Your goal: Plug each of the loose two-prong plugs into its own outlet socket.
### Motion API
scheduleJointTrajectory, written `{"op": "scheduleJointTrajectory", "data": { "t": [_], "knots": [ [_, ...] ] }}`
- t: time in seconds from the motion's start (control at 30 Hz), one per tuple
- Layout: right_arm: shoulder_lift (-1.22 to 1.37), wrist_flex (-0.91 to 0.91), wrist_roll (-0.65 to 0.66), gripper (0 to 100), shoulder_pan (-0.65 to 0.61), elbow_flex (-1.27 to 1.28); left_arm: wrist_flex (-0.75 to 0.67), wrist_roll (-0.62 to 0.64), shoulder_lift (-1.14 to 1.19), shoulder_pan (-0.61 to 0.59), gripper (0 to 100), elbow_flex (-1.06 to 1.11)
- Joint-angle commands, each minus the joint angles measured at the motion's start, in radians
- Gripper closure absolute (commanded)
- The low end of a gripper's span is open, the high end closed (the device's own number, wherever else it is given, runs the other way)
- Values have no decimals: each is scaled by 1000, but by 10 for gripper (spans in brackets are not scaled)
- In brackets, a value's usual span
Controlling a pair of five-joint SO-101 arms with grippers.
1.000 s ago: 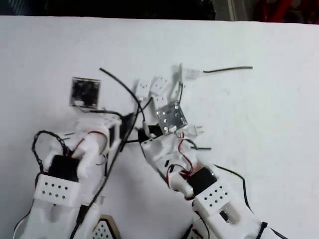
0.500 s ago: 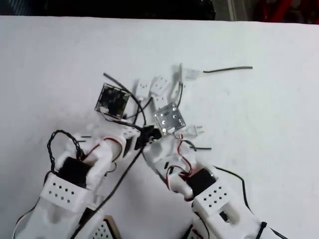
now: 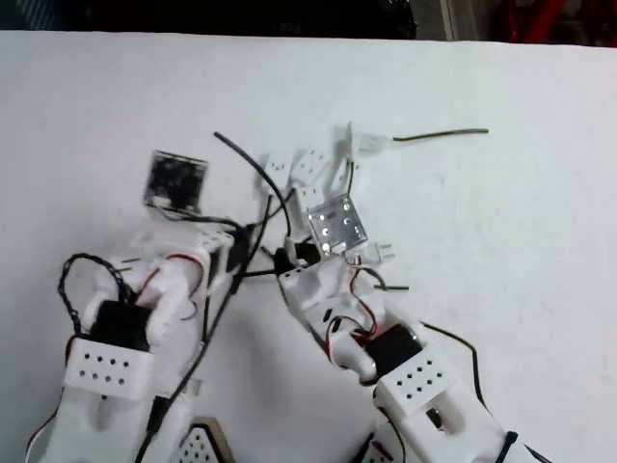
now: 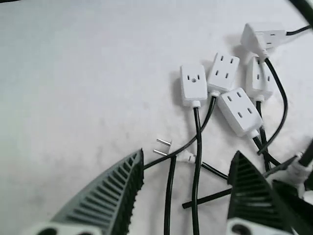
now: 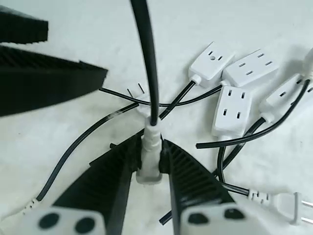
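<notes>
- The right pincer (image 5: 149,164) is closed on a white moulded cable end (image 5: 149,156), with its dark ribbed fingers (image 5: 110,183) pressing on either flank; a black cable (image 5: 144,54) rises from that piece, and its far end is hidden, so I cannot tell if it has prongs
- The left pincer (image 4: 188,159) stands wide apart and grips nothing; its grey ribbed fingers (image 4: 120,188) flank a small white two-prong plug (image 4: 183,156) lying on the white bench (image 4: 73,73), whose bare metal prongs (image 4: 163,147) point away from the sockets
- Four white rectangular outlet sockets (image 4: 224,73) lie face-up and close together in a fan, each on its own black cord; one has a three-hole face (image 4: 191,83), and the others show paired slots
- A fifth white block (image 4: 261,36) lies just beyond the fan on its own dark lead
- Another flat white two-prong plug (image 5: 281,200) rests on the bench near the right pincer, apart from the sockets and unplugged
- From the high view the socket cluster (image 3: 299,169) sits just ahead of both arms, with a thin dark lead (image 3: 443,133) trailing off across the bench
</notes>
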Motion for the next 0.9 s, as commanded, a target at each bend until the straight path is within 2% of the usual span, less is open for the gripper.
{"op": "scheduleJointTrajectory", "data": {
  "t": [0.0,0.13,0.3,0.53,0.73,0.87],
  "knots": [
    [-67,-15,-8,981,-64,-14,-77,-3,-8,-51,718,-32],
    [-139,-18,-8,981,-111,21,-109,-3,-15,-15,718,-12],
    [-173,-21,-6,981,-111,51,-52,-8,-31,94,718,-17],
    [-166,-22,-6,981,-51,52,12,-9,-249,209,718,54],
    [-166,-18,-6,981,-47,52,12,-9,-367,203,717,129],
    [-166,-16,-6,981,-27,52,-6,-8,-366,84,717,126]
  ]
}}
